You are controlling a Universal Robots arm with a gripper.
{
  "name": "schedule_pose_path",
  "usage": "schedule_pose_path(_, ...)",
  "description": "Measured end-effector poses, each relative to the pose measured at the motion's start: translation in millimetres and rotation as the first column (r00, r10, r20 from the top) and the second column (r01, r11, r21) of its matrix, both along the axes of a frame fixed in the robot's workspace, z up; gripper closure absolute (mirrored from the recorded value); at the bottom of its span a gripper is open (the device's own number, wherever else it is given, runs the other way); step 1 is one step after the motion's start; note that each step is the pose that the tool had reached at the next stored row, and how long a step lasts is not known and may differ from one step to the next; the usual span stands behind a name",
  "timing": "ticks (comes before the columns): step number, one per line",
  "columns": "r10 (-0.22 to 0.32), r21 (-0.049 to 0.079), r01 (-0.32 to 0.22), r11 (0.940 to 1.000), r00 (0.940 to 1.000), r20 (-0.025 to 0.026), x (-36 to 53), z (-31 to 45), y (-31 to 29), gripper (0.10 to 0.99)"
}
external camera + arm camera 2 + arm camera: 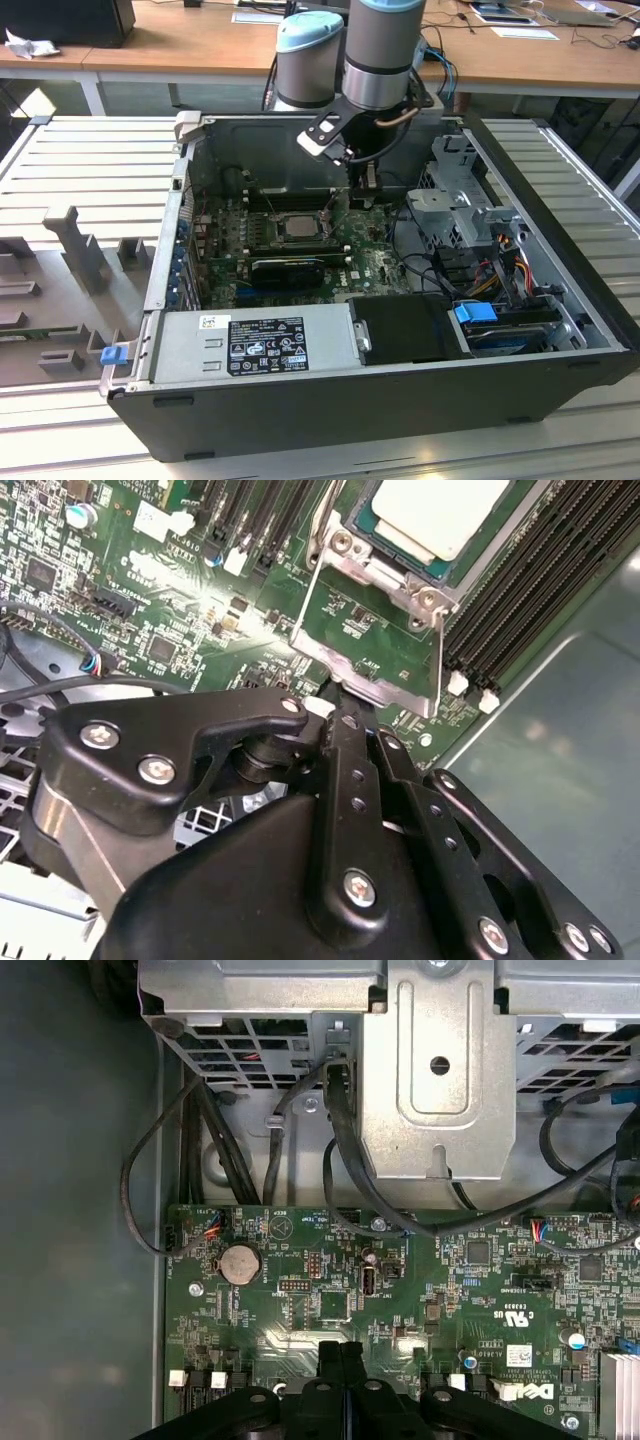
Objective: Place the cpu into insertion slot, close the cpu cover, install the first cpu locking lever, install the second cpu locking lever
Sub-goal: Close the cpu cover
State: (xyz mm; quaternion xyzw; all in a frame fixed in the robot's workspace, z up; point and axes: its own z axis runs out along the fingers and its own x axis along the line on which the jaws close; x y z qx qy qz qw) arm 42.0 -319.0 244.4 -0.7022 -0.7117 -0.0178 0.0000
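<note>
Exterior view. An open computer case lies on its side on a slatted metal counter. In the case:
- a grey power supply along the near wall
- a metal drive cage with cable bundles, toward the exterior view's right
- a long black finned card across the green board

The cpu sits pale and flat in the insertion slot, just behind that card. The arm reaches down over the far wall. The hand is low inside, between the slot and the drive cage.

Second wrist view. The cpu is seated in the insertion slot. The cpu cover stands raised off the slot, tilted, and green board shows through its window. The hand is clenched, with its fingers pressed together and their tips meeting the cover's free edge. I cannot tell whether they pinch it. Black memory slots run alongside the slot.

First wrist view. The hand has both fingers tight against each other over the green board. A coin battery sits on the board. Past the board's edge is a metal bracket of the cage, with black cables looping down across it onto the board.
</note>
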Motion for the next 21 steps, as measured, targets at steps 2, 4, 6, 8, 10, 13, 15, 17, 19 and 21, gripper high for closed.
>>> schedule_pose_path(2,0.0,0.0,0.0,1.0,1.0,0.0,-1.3,0.0,0.0,0.98)
schedule_pose_path(4,0.0,0.0,0.0,1.0,1.0,0.0,-2.8,0.0,0.0,0.98)
schedule_pose_path(6,0.0,0.0,0.0,1.0,1.0,0.0,-4.9,0.0,0.0,0.98)
schedule_pose_path(8,0.0,0.0,0.0,1.0,1.0,0.0,-6.1,0.0,0.0,0.98)
schedule_pose_path(10,0.0,0.0,0.0,1.0,1.0,0.0,-7.3,0.0,0.0,0.98)
schedule_pose_path(13,0.0,0.0,0.0,1.0,1.0,0.0,-9.0,0.0,0.0,0.98)
schedule_pose_path(15,0.0,0.0,0.0,1.0,1.0,0.0,-10.5,0.0,0.0,0.98)
schedule_pose_path(17,0.0,0.0,0.0,1.0,1.0,0.0,-11.9,0.0,0.0,0.98)
schedule_pose_path(19,0.0,0.0,0.0,1.0,1.0,0.0001,-13.7,0.0,0.0,0.98)
schedule_pose_path(21,0.0,0.0,0.0,1.0,1.0,0.0,-17.8,0.0,0.0,0.98)
